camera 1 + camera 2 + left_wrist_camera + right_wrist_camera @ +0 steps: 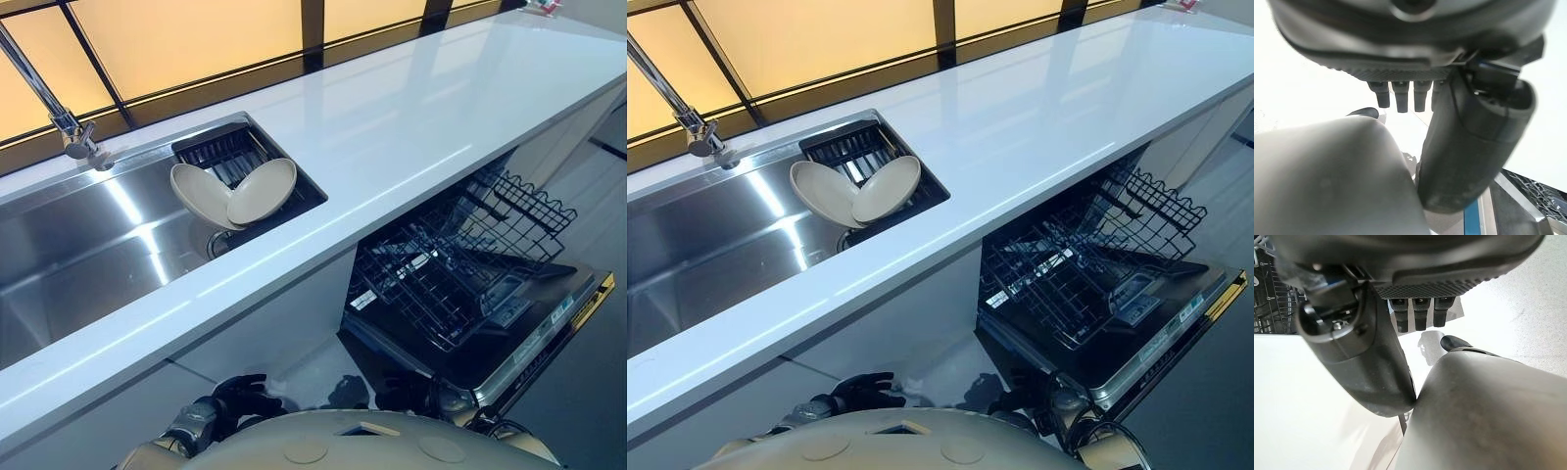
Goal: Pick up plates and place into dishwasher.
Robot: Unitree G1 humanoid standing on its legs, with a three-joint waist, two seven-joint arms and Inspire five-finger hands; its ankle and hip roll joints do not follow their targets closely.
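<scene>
Two cream plates lean against each other, the left plate (199, 194) and the right plate (263, 190), on edge in a black drying rack (223, 149) at the sink's right end. Below the counter to the right, the dishwasher stands open with its black wire rack (460, 255) pulled out over the lowered door (534, 338). My left hand (240, 397) hangs low in front of the cabinet, far below the plates; in the left wrist view its fingers (1400, 98) are straight and hold nothing. My right hand (1449, 279) hangs beside the dishwasher, fingers (1420, 316) straight and empty.
A steel sink basin (88, 245) lies to the left of the plates, with a chrome faucet (61, 119) behind it. The long white countertop (411, 127) runs to the far right. A window lines the wall behind it.
</scene>
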